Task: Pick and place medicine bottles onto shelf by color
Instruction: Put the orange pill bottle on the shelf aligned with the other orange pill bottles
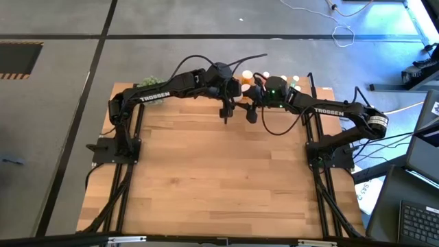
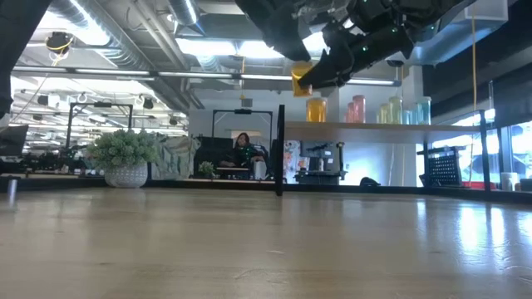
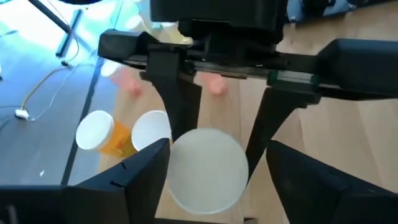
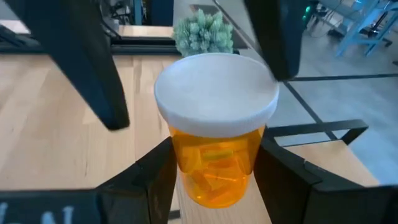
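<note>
- The right end effector [image 4: 214, 180] is closed on an orange medicine bottle [image 4: 216, 163] with a white cap; its two dark fingers [image 4: 152, 180] press on the body from both sides.
- The bottle is upright, with its long axis vertical and the cap on top. It is held in the air at the far middle of the table [image 1: 219, 178].
- The left end effector [image 3: 208, 180] is at the same bottle; in its wrist view the white cap lies between its fingers. They look a little spread, but I cannot tell if they touch the bottle.
- The shelf [image 2: 382, 126] stands at the far edge, just right of the middle, and carries other bottles [image 2: 317, 109]: orange, pink and pale ones in a row.
- In my judgement, the shelf is just beyond and to the right of the held bottle, so the right arm is nearer to place it beside the orange one.
</note>
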Action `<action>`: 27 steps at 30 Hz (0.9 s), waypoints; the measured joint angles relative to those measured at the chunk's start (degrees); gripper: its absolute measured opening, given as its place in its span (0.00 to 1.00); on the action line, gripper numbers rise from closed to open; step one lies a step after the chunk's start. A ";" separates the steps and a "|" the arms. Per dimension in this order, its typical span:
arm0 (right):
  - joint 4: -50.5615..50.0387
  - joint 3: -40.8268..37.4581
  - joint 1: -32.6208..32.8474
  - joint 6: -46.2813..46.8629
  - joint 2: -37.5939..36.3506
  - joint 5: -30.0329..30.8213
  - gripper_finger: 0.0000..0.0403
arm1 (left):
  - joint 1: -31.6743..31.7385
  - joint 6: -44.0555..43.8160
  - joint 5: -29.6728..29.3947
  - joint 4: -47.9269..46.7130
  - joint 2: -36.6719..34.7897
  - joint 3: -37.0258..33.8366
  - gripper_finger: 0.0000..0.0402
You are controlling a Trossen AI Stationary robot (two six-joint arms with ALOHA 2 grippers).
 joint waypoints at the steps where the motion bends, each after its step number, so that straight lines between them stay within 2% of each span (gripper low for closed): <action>1: -0.08 0.02 0.00 0.02 0.00 0.00 0.48 | 0.01 0.14 -0.09 -0.10 0.01 0.00 0.66; 10: 0.25 0.06 0.04 -0.01 -0.02 -0.25 0.48 | 0.04 0.20 -3.09 -0.27 0.10 -0.01 0.68; 19: 0.43 0.08 0.04 -0.04 -0.07 -0.43 0.48 | 0.04 0.52 -3.24 0.21 -2.34 -0.10 0.69; 27: 0.43 0.10 0.07 -0.04 -0.11 -0.43 0.48 | 0.07 0.17 -3.24 -4.66 -3.14 -0.11 0.69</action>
